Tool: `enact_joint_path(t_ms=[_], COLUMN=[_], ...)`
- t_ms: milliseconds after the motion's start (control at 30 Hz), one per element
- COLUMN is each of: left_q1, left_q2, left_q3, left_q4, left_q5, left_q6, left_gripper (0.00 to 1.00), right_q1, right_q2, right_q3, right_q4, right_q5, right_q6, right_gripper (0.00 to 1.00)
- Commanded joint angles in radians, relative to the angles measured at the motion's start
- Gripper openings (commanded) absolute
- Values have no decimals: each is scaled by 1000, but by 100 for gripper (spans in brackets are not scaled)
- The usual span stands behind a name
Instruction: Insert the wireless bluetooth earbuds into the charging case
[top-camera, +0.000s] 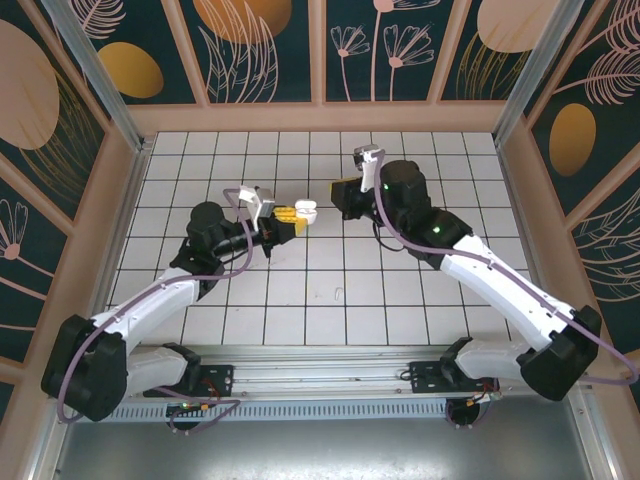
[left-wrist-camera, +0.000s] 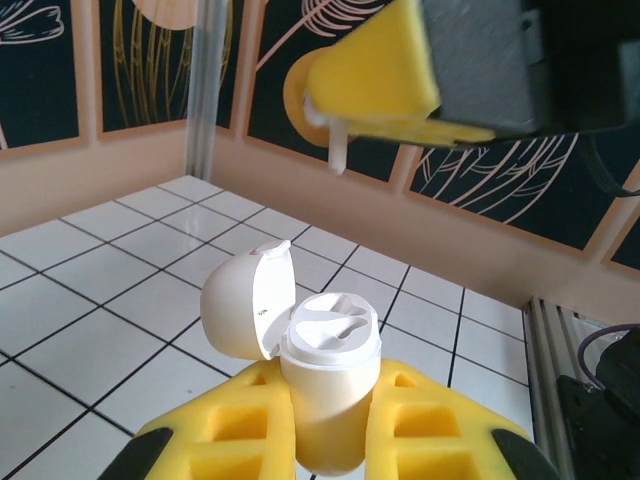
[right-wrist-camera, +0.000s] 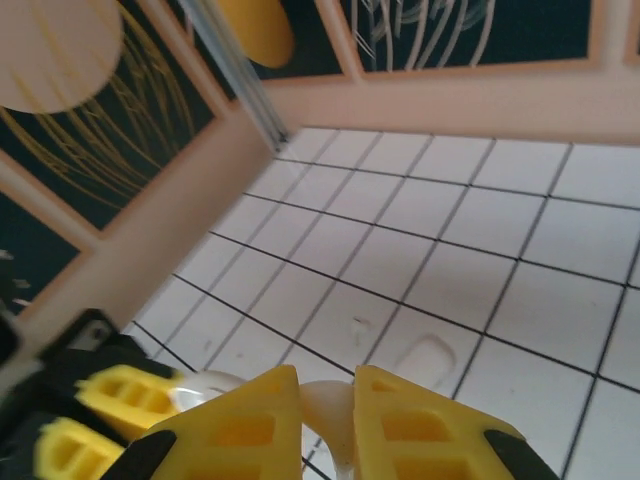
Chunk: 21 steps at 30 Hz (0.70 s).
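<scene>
My left gripper is clamped on one open case, both of its slots empty. My right gripper pinches one earbud just above the case. One tiny white piece lies on the tiles.

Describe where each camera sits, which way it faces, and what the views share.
Top external: above and behind the bases, looking down on the table; both arms, left claw gripping the open charging case, right claw facing it.
Left wrist: on the left arm, looking forward over its own claw and the case toward the wall; right claw overhead pinches an earbud.
Right wrist: on the right arm, looking down over its own claw at the table.
Shared: both wrist views catch the case and the opposite claw.
</scene>
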Motion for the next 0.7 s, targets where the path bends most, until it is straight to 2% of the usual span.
enact_joint_path(t_ms=[0,300,667], left_q1=[-20,-46,-47], left_q2=[19,28,9], left_q3=[14,18,20], left_q4=[113,154,196], left_q5=[34,19,13], left_q6=[-18,-62,-112], left_gripper=[0,0,0], right_q1=[8,17,40], right_q2=[-37,-30,-10], right_q3=[-43,-92,-115], right_q4=[145,244,269], right_q5=[-104,-255,-277], right_q6=[-56,-73,-93], right_gripper=[16,17,17])
